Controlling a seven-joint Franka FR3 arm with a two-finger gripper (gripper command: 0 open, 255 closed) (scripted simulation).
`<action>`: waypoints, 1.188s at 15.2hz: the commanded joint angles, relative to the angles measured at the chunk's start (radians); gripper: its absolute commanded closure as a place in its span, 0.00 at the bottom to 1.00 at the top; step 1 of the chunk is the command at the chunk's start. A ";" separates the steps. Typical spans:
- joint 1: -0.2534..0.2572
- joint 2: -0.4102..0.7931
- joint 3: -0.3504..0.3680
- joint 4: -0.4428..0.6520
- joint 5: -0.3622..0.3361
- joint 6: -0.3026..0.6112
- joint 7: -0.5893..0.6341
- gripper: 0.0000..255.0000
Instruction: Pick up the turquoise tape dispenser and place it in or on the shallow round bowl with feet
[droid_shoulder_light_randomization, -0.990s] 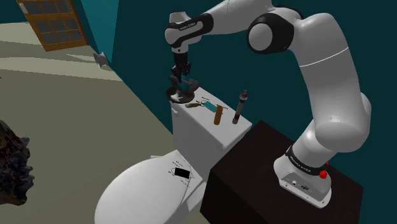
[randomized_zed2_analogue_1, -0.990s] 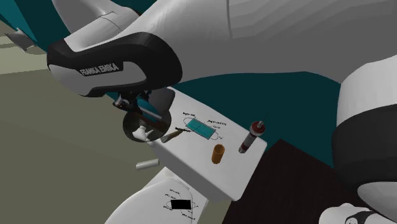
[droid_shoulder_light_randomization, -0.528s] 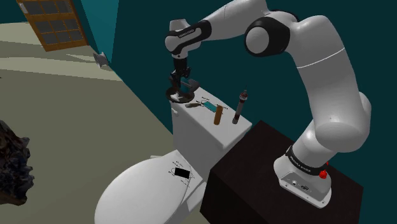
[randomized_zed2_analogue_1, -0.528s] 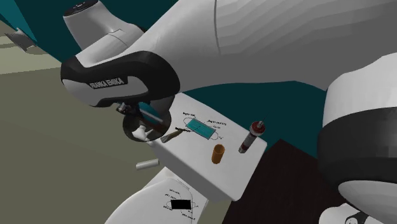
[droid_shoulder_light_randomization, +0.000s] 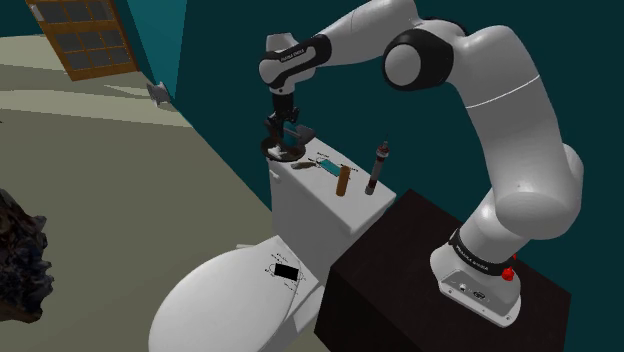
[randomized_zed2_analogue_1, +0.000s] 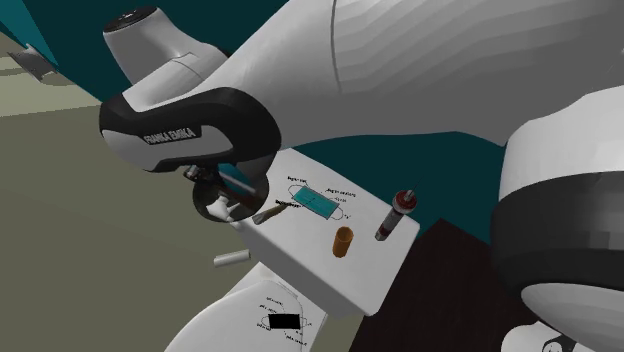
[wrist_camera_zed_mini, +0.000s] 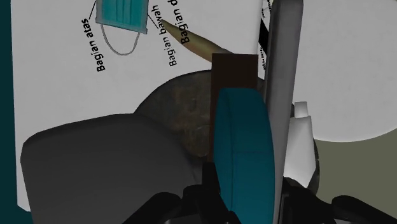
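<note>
While still clamped on the turquoise tape dispenser (wrist_camera_zed_mini: 245, 146), gripper (droid_shoulder_light_randomization: 285, 133) has dipped slightly, dispenser now just above the dark footed bowl (wrist_camera_zed_mini: 175, 114); release likely next.

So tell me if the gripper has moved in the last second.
Yes, slightly: in the shoulder view the gripper, holding the dispenser, has dropped closer to the bowl on the tank.

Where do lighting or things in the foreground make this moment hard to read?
Shoulder view: the light is even, and the black gripper blends into the dark teal wall behind it. Second exterior view: the arm crosses in front and covers much of the bowl. Wrist view: the tape dispenser sits close to the lens and hides part of the bowl.
</note>
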 joint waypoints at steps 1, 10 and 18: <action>-0.002 0.007 -0.003 -0.009 -0.002 0.003 0.001 1.00; -0.003 -0.022 -0.004 0.043 -0.004 -0.079 0.002 0.00; -0.003 -0.028 -0.005 0.060 -0.004 -0.102 0.003 0.00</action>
